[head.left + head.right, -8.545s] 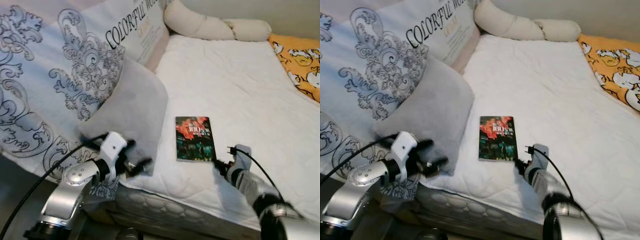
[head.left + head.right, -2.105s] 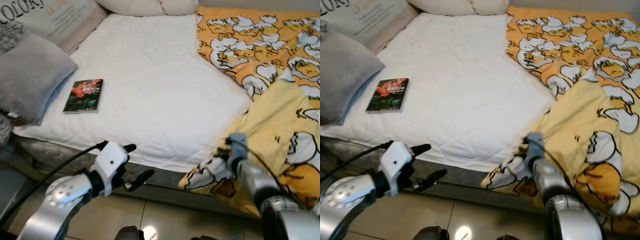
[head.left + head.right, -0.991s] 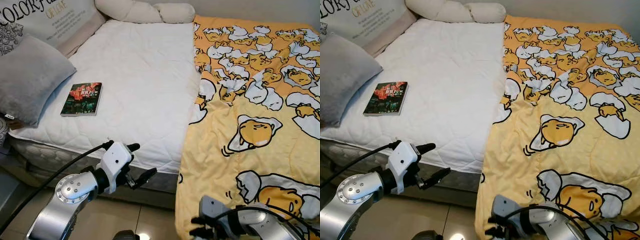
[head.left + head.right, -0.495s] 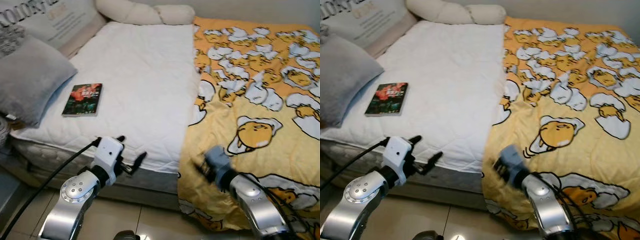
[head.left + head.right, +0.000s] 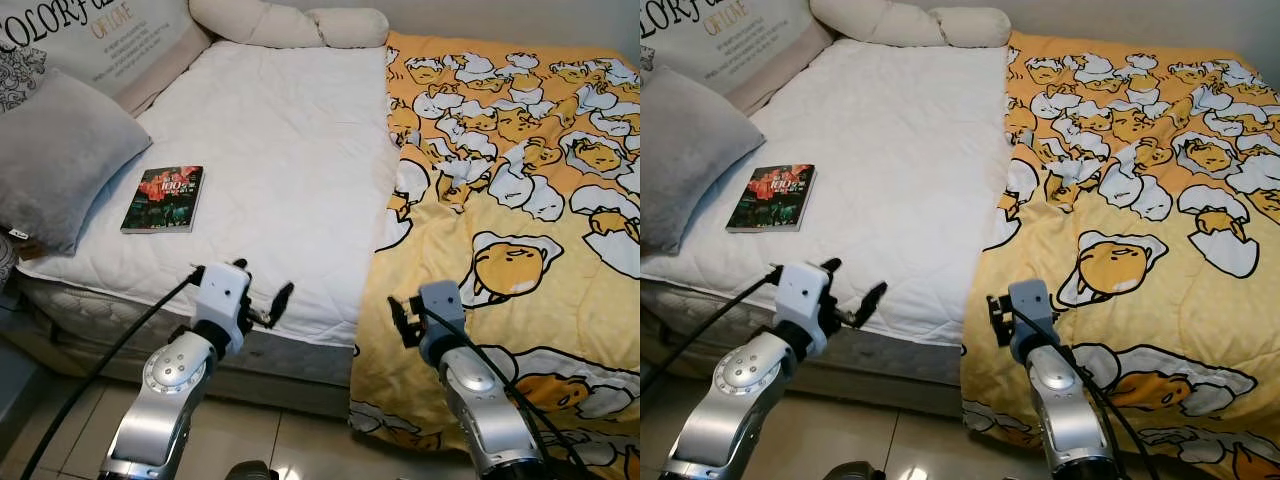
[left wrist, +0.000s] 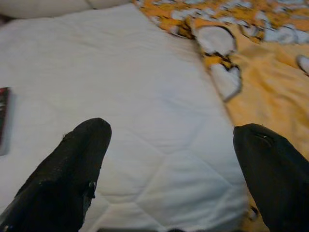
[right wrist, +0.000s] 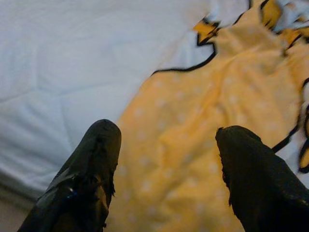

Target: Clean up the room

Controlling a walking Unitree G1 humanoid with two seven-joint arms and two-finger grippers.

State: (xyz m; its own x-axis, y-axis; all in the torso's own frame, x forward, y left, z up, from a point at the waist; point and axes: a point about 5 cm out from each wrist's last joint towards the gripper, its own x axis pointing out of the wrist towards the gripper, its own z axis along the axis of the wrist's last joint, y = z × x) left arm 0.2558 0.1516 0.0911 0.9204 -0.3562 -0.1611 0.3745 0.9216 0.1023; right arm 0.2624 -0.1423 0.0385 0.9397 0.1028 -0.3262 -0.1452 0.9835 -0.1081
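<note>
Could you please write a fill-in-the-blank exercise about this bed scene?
1. The thin dark-covered book lies on the white quilted ____.
2. The yellow cartoon-egg blanket covers the robot's ____ side of the bed.
3. The right end effector hovers with fingers ____ over that blanket.

Missing words: mattress; right; open

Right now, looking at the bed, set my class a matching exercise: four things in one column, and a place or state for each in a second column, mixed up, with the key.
Things
1. book
2. yellow blanket
3. grey pillow
4. right gripper

Places or states
A. spread over the bed's right half, hanging over the front edge
B. lying flat on the white mattress cover, near the left side
C. jaws open, at the blanket's edge
D. propped at the bed's left edge, beside the book

Pairs: 1-B, 2-A, 3-D, 4-C
</note>
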